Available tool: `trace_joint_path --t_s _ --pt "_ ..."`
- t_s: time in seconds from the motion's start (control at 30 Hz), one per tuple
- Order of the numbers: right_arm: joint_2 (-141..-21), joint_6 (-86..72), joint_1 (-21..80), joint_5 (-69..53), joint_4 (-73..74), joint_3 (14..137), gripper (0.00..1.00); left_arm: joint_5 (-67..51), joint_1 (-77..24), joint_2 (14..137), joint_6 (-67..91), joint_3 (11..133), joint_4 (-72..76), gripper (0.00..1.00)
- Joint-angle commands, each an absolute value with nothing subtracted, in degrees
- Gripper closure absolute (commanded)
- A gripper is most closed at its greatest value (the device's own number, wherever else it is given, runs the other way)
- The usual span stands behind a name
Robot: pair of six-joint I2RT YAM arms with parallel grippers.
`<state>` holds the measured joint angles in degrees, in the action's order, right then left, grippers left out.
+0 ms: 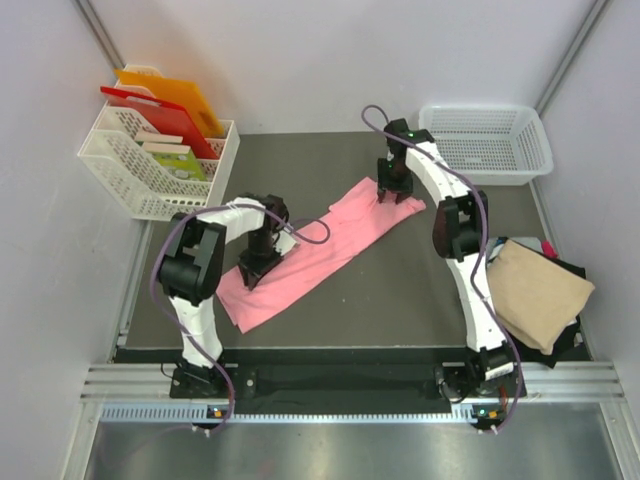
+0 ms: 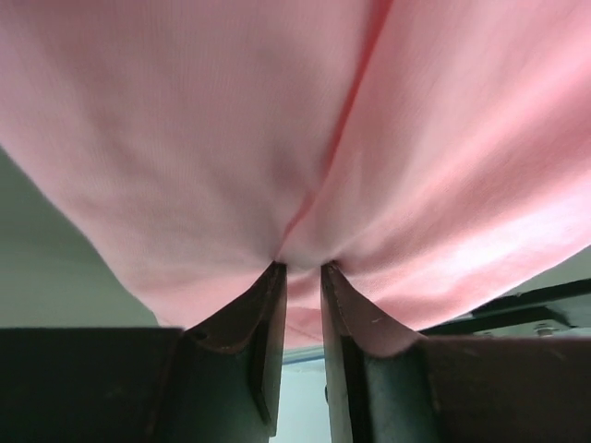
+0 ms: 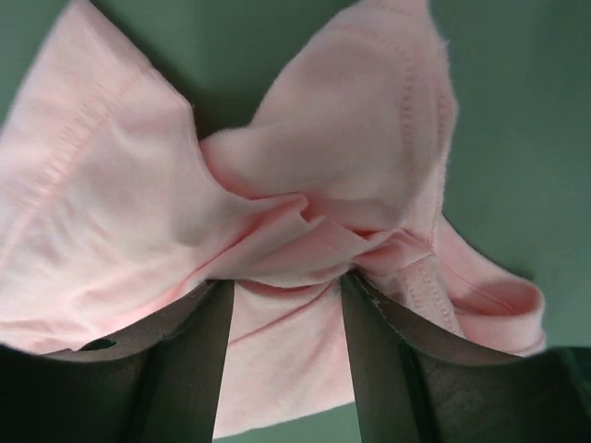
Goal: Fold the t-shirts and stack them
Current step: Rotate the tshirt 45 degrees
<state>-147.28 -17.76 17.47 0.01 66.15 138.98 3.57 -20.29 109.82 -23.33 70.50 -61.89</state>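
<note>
A salmon-pink t-shirt (image 1: 325, 250), folded into a long strip, lies diagonally across the dark table. My left gripper (image 1: 254, 265) is at its near-left end, and in the left wrist view its jaws (image 2: 303, 268) are pinched on a fold of the pink cloth (image 2: 277, 138). My right gripper (image 1: 392, 190) is at the far-right end; in the right wrist view (image 3: 286, 277) its jaws hold a bunched hem of the pink shirt (image 3: 305, 194). A folded tan-beige t-shirt (image 1: 535, 290) lies on dark and red shirts (image 1: 565, 340) at the right edge.
A white mesh basket (image 1: 487, 140) stands at the back right. Another white basket (image 1: 150, 170) with coloured boards stands at the back left. Bare table (image 1: 400, 290) lies between the pink shirt and the tan pile.
</note>
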Motion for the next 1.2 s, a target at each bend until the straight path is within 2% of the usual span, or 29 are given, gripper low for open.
trace_joint_path --t_s 0.0,0.17,0.43,0.57,0.7,0.87,1.03,1.17 --pt "-152.6 -20.0 14.9 -10.5 49.2 141.2 0.50 -3.3 -20.8 113.7 -21.9 76.0 -64.8 0.73" --pt "-151.4 -19.9 13.6 -15.7 39.2 140.4 0.50 -10.5 -22.0 117.7 -20.7 79.8 -66.4 0.73" --pt "-152.0 -26.4 10.3 -22.6 26.9 141.4 0.52 -14.9 -24.9 122.8 -17.0 81.6 -63.3 0.73" --pt "-152.6 -29.8 9.0 -25.8 20.6 141.6 0.52 -18.1 -26.0 126.2 -14.4 87.6 -62.2 0.74" --pt "-150.0 -29.3 8.6 -26.3 20.4 141.9 0.53 -20.3 -26.5 128.7 -13.5 96.1 -65.8 0.75" --pt "-140.4 -27.3 10.0 -25.8 25.9 136.5 0.54 -17.8 -26.4 121.5 -15.4 100.8 -72.5 0.75" --pt "-129.2 -26.2 14.8 -23.6 31.0 120.1 0.53 -13.6 -25.8 109.6 -17.2 93.4 -73.7 0.73" --pt "-126.6 -24.5 18.5 -21.2 33.1 112.3 0.55 -11.1 -25.3 104.4 -18.4 79.9 -73.0 0.74"
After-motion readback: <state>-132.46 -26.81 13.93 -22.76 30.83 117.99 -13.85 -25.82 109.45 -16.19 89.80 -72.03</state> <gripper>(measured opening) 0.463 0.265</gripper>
